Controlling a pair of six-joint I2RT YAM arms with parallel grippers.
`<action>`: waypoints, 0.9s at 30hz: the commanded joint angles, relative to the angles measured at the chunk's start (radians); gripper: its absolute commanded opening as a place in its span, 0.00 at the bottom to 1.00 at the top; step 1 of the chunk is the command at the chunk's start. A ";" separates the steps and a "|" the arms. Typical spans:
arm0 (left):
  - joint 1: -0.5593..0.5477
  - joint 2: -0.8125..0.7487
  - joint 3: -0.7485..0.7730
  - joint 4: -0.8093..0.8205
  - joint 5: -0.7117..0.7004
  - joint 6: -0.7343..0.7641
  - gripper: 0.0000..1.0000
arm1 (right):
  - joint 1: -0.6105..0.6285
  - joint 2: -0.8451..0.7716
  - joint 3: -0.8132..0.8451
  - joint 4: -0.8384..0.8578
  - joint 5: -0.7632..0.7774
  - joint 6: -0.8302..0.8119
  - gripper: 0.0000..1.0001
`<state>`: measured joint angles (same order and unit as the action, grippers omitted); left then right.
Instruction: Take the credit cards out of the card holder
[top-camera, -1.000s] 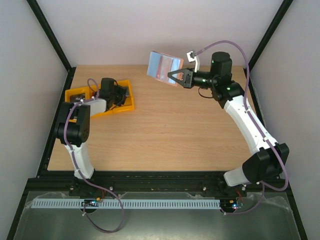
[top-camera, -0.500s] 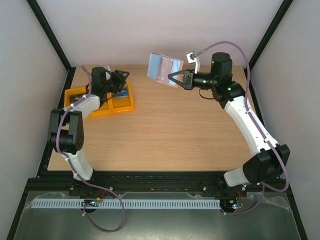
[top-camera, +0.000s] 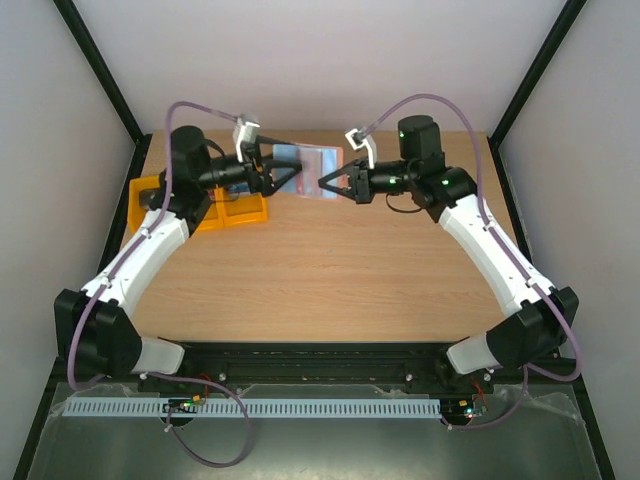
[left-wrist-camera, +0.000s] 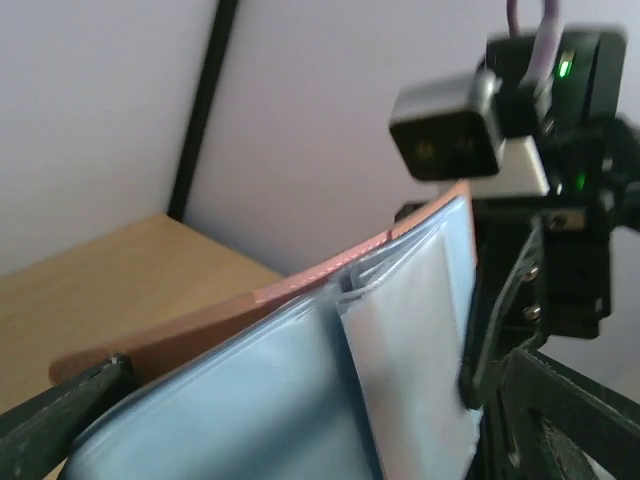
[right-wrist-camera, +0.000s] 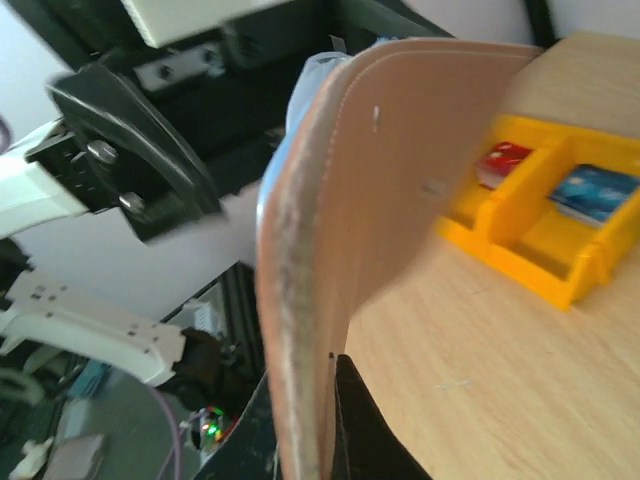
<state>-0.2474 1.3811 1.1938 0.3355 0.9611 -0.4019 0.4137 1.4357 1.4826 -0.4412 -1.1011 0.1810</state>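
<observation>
We see the card holder (left-wrist-camera: 250, 400) blurred in the left wrist view, its lower part cut off at the bottom edge. From above, the left arm (top-camera: 145, 250) hides much of the yellow tray (top-camera: 250, 213); we cannot tell its contents there.

Bench (top-camera: 350, 270): flat rectangular top, light wood grain, pale walls on three sides. Directly on it: one yellow plastic tray (top-camera: 248, 212), divided into compartments, lying flat near the far left corner, slightly askew to the bench edges.

Pale-blue card holder (left-wrist-camera: 300, 400), left fingers (left-wrist-camera: 60, 412) spread either side, right fingers (left-wrist-camera: 497, 330) at edge
</observation>
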 joint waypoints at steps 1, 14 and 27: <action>-0.045 -0.029 -0.042 -0.174 0.022 0.181 1.00 | 0.051 -0.024 0.007 0.034 -0.058 -0.016 0.02; -0.094 -0.114 -0.112 0.047 0.203 0.005 0.34 | 0.093 -0.119 -0.102 0.268 -0.106 0.120 0.02; -0.095 -0.168 -0.126 0.066 0.256 0.010 0.03 | 0.062 -0.134 -0.105 0.323 -0.063 0.156 0.20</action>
<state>-0.3386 1.2304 1.0828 0.3679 1.1767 -0.4061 0.4866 1.3270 1.3621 -0.2092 -1.1801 0.3050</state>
